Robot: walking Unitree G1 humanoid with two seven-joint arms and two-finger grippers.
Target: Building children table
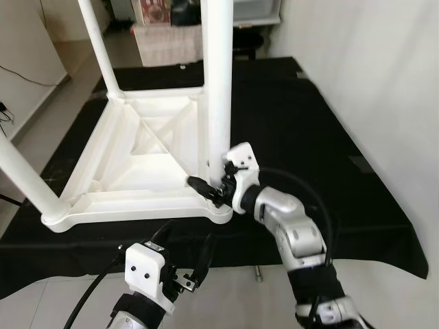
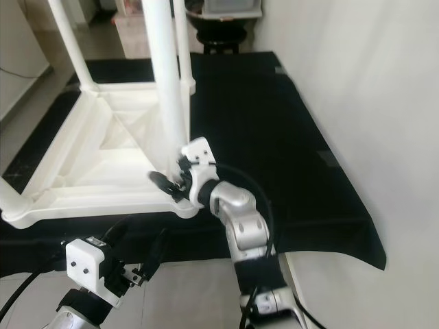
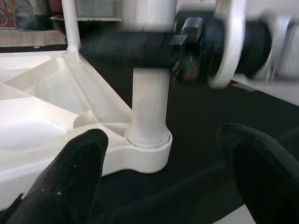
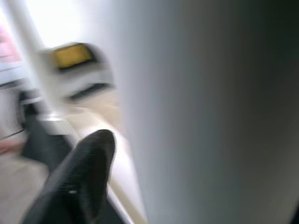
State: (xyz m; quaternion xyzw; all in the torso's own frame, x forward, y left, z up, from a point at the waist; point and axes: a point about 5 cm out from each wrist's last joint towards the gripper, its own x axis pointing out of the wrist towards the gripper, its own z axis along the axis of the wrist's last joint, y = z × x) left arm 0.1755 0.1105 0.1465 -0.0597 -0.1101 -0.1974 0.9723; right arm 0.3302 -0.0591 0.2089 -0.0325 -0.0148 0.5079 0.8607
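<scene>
White children's table (image 1: 147, 147): upside down on black mat (image 1: 309, 144), legs pointing up. Near corner leg (image 1: 218, 82): upright in its socket. Right pincer (image 1: 214, 188): at that leg's base, grip state cannot be told. Left pincer (image 1: 195, 271): fingers apart, low, near mat's front edge

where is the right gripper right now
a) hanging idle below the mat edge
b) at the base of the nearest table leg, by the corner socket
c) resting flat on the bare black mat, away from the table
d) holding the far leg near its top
b: the right gripper sits against the foot of the nearest leg, where it stands in the corner of the upturned white table, while the left gripper hangs lower, near the mat edge.
</scene>
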